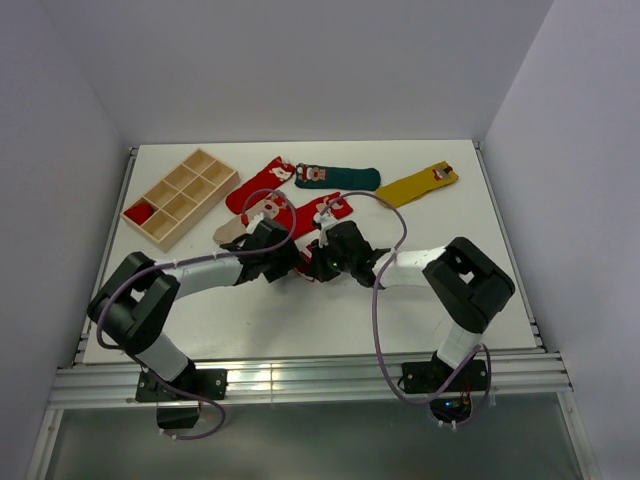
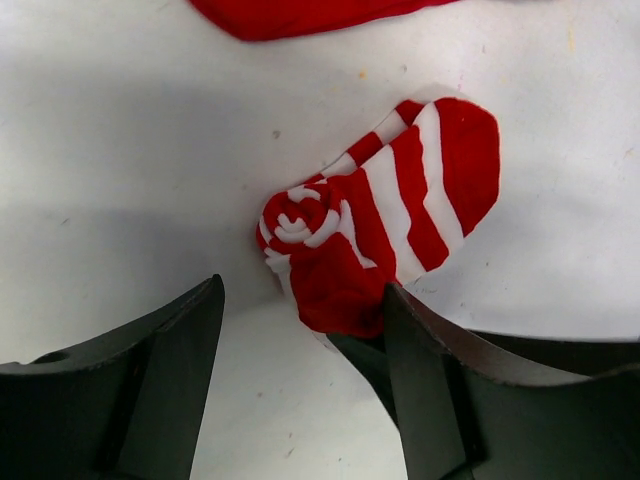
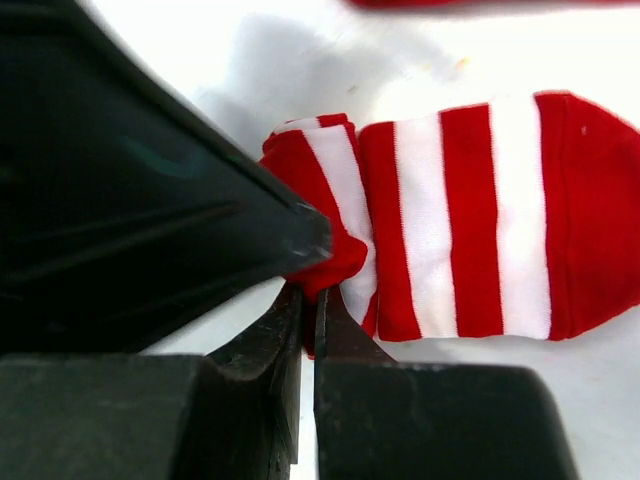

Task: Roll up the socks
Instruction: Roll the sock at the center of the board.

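Socks lie across the far part of the white table (image 1: 300, 325) in the top view: a red sock (image 1: 262, 183), a dark green sock (image 1: 338, 178), a mustard yellow sock (image 1: 418, 185), a beige sock (image 1: 230, 229) and a second red sock (image 1: 312, 214). A wooden divided tray (image 1: 201, 214) sits at the far left. The left gripper (image 1: 283, 255) and right gripper (image 1: 318, 262) meet near the table's middle, hiding what is under them.

From the left wrist, a red-and-white striped sock (image 2: 410, 190) lies on the table. Its near end is wound into a small spiral, and its toe lies flat at the upper right. The left gripper (image 2: 300, 350) has its jaws well apart, one finger on each side of the rolled end.

From the right wrist, the striped sock (image 3: 470, 220) stretches to the right. The right gripper (image 3: 308, 325) has its jaws pressed together, pinching the red edge of the rolled end.
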